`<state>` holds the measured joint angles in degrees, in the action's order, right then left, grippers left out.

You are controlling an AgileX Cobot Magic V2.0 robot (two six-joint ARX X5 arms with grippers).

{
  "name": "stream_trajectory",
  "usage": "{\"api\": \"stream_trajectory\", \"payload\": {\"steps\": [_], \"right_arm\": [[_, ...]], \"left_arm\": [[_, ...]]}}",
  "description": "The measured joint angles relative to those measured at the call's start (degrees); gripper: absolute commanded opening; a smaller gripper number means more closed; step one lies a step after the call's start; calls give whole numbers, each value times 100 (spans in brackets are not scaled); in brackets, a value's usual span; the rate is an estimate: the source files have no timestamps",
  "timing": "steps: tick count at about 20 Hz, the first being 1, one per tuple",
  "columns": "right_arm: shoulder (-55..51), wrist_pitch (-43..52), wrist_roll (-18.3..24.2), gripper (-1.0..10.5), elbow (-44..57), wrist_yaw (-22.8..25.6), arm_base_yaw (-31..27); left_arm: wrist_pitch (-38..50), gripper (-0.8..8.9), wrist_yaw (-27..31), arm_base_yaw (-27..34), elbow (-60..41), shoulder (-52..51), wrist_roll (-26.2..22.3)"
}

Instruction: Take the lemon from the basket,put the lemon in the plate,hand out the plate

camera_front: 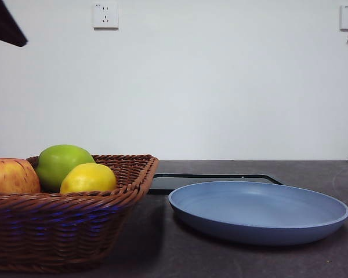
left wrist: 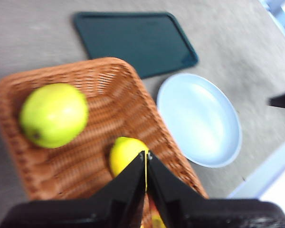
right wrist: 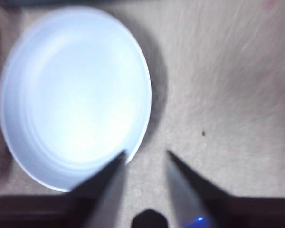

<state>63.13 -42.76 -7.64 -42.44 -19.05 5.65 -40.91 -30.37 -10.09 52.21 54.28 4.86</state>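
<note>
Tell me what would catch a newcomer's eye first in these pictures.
Probably the fruit in the brown wicker basket at the front view's near left: the bright yellow lemon against the rim, with a green apple behind it and a red-yellow apple beside it. Next, the wide pale blue plate, empty, to the basket's right. In its wrist view the left end effector hangs shut above the lemon.

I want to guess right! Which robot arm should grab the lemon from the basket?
Probably the left. Its gripper hangs above the lemon in the basket, jaws shut. The right gripper is open beside the empty plate, away from the fruit.
</note>
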Motion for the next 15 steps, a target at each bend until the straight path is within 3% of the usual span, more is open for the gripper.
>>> {"api": "stream_trajectory", "payload": {"steps": [2, 6, 8, 13, 15], "right_arm": [[420, 199, 4, 260, 0, -7, 2], [1106, 634, 13, 259, 0, -142, 17], [1432, 833, 4, 258, 0, -404, 92], [2011, 1239, -33, 253, 0, -483, 321], [2142, 1370, -92, 185, 0, -485, 393]], "left_arm": [[2, 18, 20, -214, 9, 131, -22], [31, 302, 24, -428, 9, 317, -9], [120, 328, 28, -494, 9, 428, 68], [302, 328, 37, -575, 9, 494, 278], [315, 328, 39, -581, 9, 494, 352]]}}
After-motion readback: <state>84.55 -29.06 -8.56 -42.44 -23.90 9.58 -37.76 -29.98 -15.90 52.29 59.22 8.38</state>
